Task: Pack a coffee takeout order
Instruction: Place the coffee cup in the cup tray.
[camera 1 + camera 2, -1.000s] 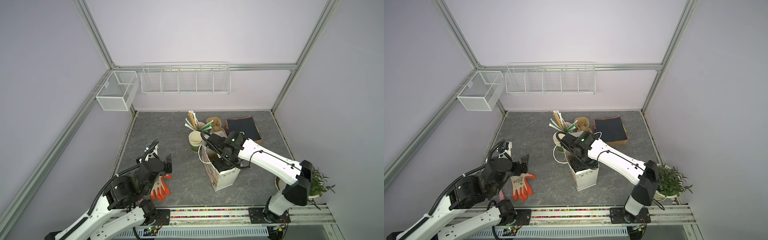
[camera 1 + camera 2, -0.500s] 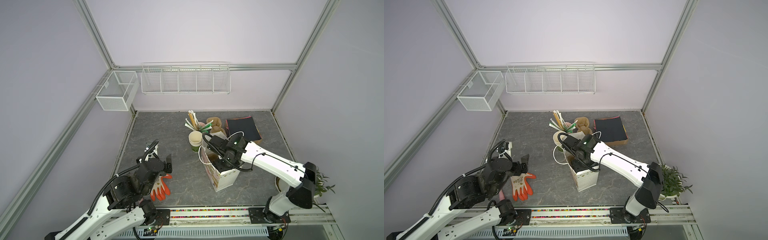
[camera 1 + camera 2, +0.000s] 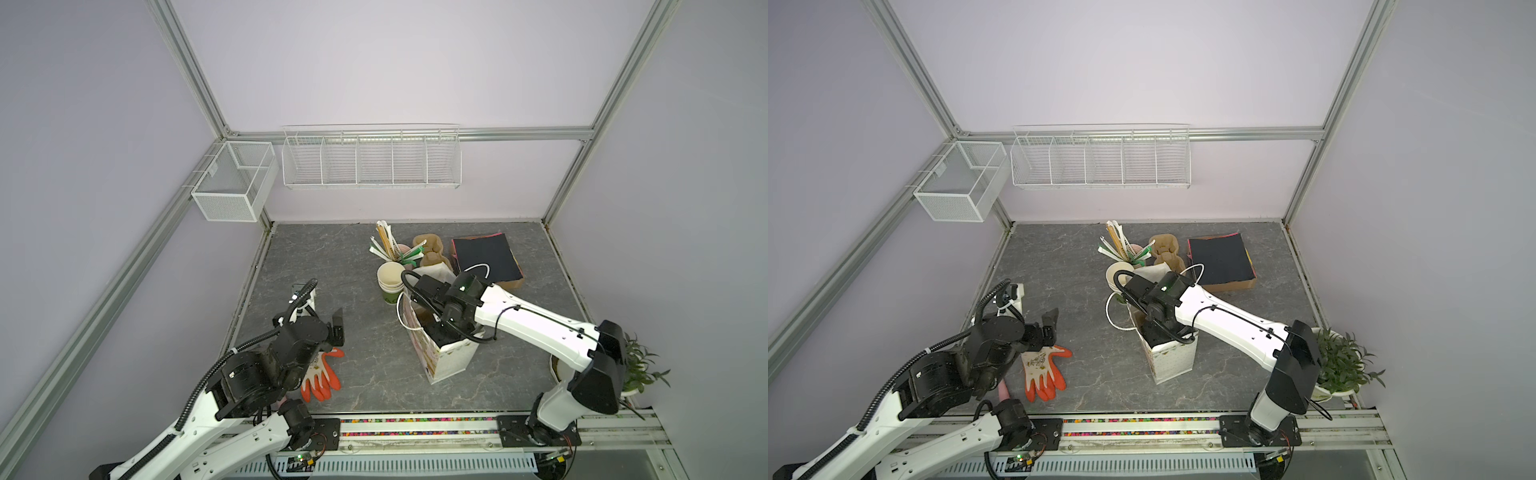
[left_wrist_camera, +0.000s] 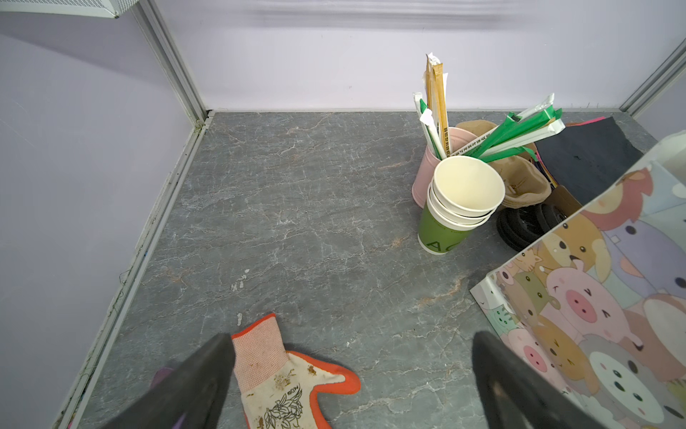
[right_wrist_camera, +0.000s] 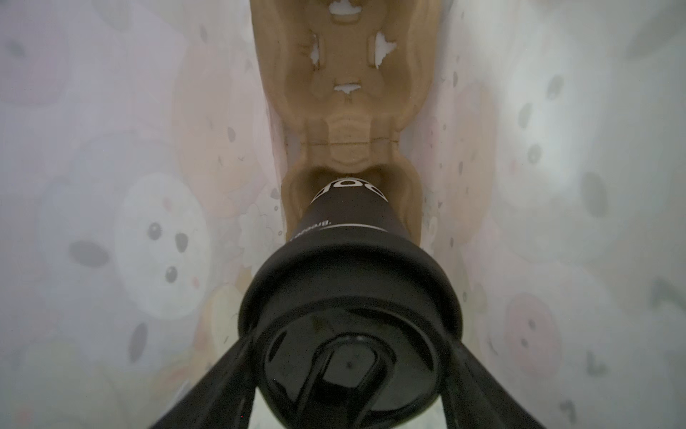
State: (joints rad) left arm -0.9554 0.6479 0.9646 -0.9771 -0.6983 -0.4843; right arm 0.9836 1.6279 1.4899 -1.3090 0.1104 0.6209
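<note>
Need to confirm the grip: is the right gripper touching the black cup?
Touching. In the right wrist view, the fingers of the right gripper press against both sides of the lid of the black cup, no gap showing.

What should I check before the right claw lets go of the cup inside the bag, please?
1. The right claw grips the black cup at its lid: ok.
2. The cup's base is lined up with the near socket of the carrier: ok.
3. The cup is fully seated in that socket: cannot tell.
4. The bag is standing with its mouth open: ok.
5. The left claw is open and apart from the bag: ok.
</note>
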